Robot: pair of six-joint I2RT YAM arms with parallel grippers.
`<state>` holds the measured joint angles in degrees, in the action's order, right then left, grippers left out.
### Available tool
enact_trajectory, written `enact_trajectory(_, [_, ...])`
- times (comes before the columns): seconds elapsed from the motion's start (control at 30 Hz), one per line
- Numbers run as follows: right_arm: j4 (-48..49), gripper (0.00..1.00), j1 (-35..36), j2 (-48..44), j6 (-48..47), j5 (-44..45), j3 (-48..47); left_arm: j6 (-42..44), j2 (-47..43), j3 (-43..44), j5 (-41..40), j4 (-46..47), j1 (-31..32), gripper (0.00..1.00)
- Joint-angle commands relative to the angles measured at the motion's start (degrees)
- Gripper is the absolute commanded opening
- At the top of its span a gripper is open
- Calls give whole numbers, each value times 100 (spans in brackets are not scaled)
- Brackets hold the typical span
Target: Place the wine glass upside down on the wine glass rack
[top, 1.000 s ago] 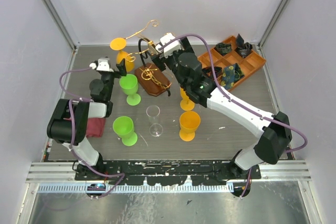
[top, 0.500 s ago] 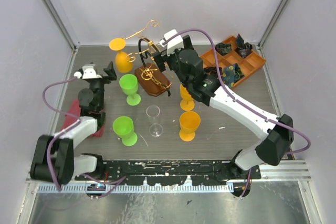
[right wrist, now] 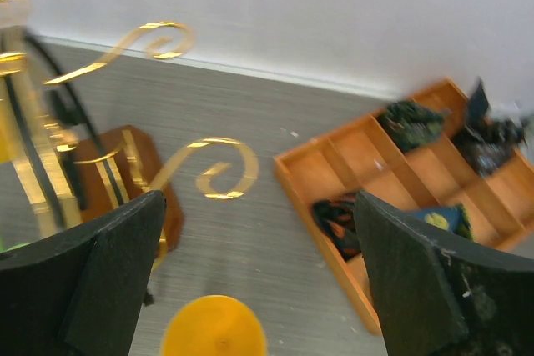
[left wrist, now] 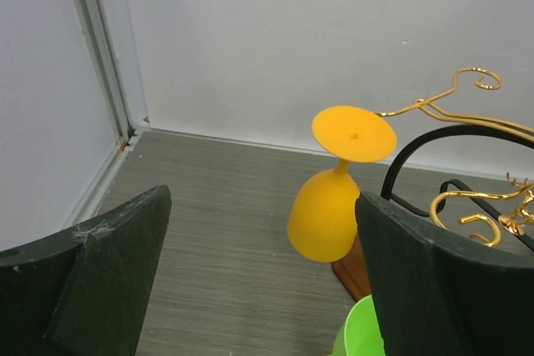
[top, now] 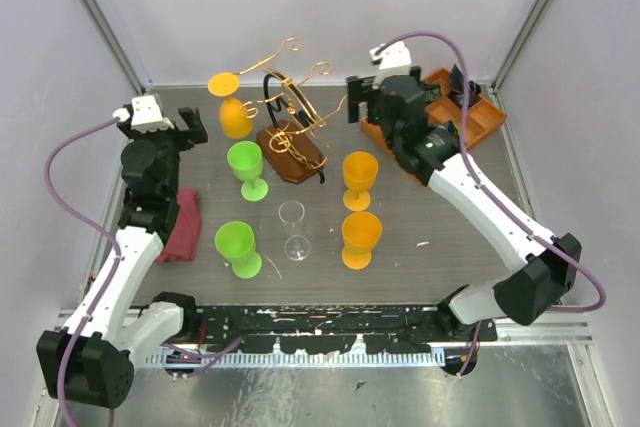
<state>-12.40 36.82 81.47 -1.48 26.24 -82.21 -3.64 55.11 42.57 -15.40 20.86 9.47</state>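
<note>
1. One orange wine glass (top: 234,112) hangs upside down, foot uppermost, on a gold arm at the left side of the single wine glass rack (top: 300,155), at the back of the bench (top: 450,227).
2. Five more glasses stand upright in front of the rack: two green glasses (top: 245,162) (top: 236,245), two orange glasses (top: 360,173) (top: 361,237) and one clear glass (top: 292,227).
3. One orange compartment tray (top: 480,127) lies to the right of the rack. One red cloth (top: 182,227) lies at the left.
4. The left gripper (left wrist: 263,231) has its jaws wide apart and empty, facing the hung glass. The right gripper (right wrist: 259,206) is likewise spread and empty, between rack and tray.
</note>
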Motion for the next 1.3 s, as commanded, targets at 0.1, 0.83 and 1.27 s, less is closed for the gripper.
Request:
enact_trajectory(0.1, [-371, 100, -452, -556, 730, -424, 219, -230, -79, 508, 283, -1472, -16, 98])
enact_trajectory(0.83, [-508, 99, -448, -601, 313, -299, 152, -469, 1453, 973, 960, -2146, 186, 81])
enact_trajectory(1.27, [-509, 99, -450, -570, 350, -359, 142, -492, 2159, 937, 932, -2140, 421, 66])
